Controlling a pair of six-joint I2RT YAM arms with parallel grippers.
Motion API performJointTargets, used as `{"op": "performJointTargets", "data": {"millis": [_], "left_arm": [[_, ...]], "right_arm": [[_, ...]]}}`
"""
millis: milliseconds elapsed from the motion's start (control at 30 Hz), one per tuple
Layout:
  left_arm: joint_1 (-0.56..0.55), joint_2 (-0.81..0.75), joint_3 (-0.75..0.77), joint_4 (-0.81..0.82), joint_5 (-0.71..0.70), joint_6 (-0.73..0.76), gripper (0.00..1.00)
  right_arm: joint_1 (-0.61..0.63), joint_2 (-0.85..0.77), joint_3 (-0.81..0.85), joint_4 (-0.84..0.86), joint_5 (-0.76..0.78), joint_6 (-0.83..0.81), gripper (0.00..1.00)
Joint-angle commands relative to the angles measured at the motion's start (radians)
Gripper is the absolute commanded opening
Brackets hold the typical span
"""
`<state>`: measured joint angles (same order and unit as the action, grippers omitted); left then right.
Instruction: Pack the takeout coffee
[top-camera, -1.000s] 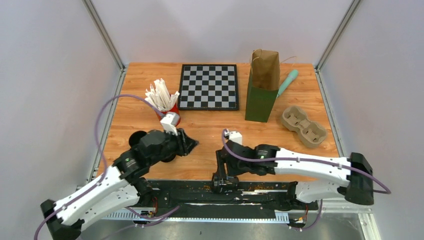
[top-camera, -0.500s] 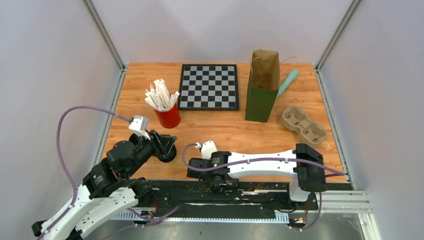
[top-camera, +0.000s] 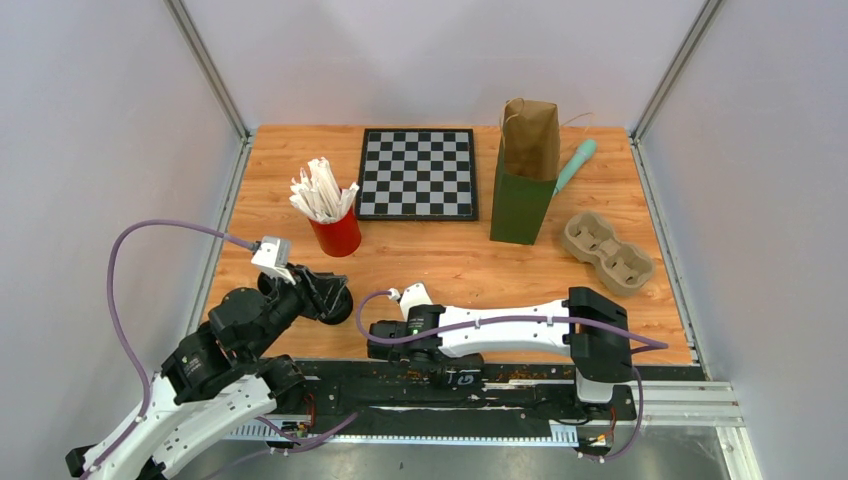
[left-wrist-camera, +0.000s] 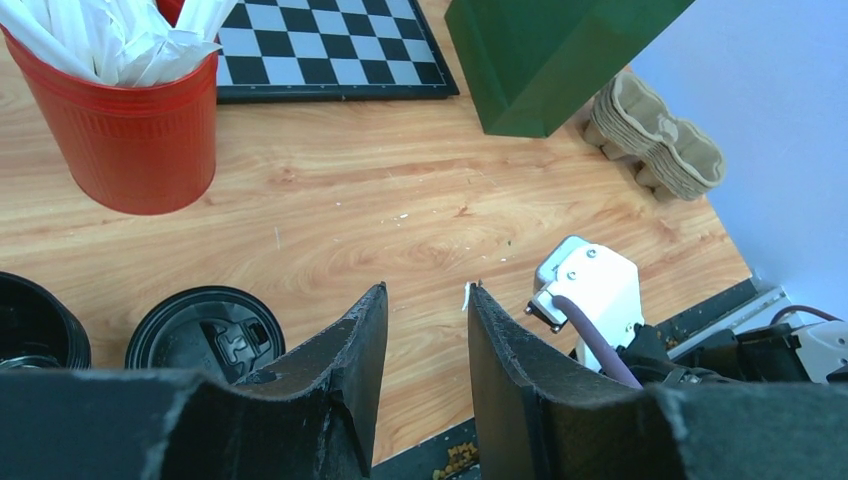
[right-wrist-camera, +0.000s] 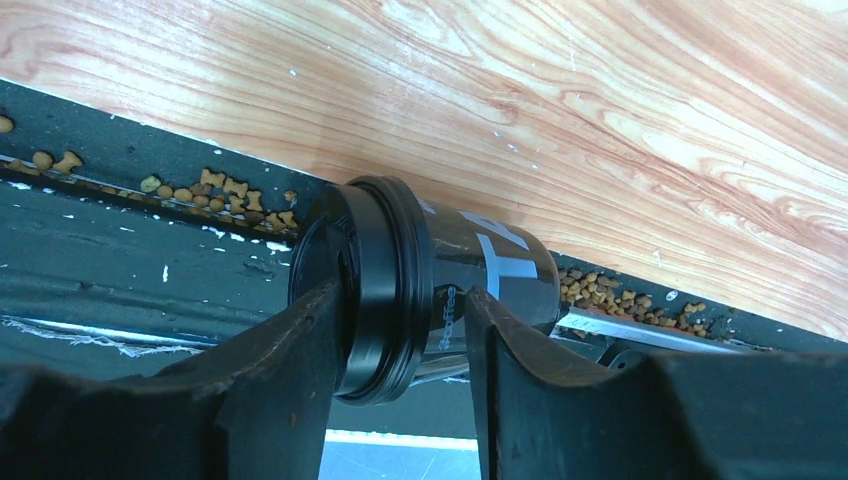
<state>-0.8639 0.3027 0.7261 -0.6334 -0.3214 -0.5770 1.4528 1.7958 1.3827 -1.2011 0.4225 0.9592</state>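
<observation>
The right hand (right-wrist-camera: 402, 296) straddles a tipped coffee cup (right-wrist-camera: 485, 272); whether it is clamped, one cannot tell. The left hand (left-wrist-camera: 426, 292) is apart, empty. Next comes a careful lift.

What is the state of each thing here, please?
Bag, upright, open.
Tray, empty.
Red cup, upright, full of straws.
Standing cup, upright, lidded.
Second cup, upright, mostly cut off.
Lying cup, on its side, lidded, in right gripper.
Left gripper, open, empty.

Empty, parted fingers (left-wrist-camera: 350, 380) hover beside a black-lidded cup (left-wrist-camera: 205, 335), near the red cup (left-wrist-camera: 130, 140).
</observation>
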Motion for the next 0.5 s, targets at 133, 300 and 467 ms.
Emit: {"op": "performJointTargets", "data": {"millis": [133,300,467], "left_arm": [[-0.003,0.012,-0.006,0.017,-0.020,0.018,0.43],[-0.003,0.021,-0.017,0.023,-0.025,0.017,0.44],[-0.003,0.033,-0.020,0.030,-0.023,0.015,0.44]], "right_arm": [[0.010,0.009,0.037,-0.017,0.007,-0.020,0.42],[0.010,-0.018,0.024,0.010,0.003,-0.043,0.38],[0.011,-0.062,-0.007,0.043,0.000,-0.061,0.32]]}}
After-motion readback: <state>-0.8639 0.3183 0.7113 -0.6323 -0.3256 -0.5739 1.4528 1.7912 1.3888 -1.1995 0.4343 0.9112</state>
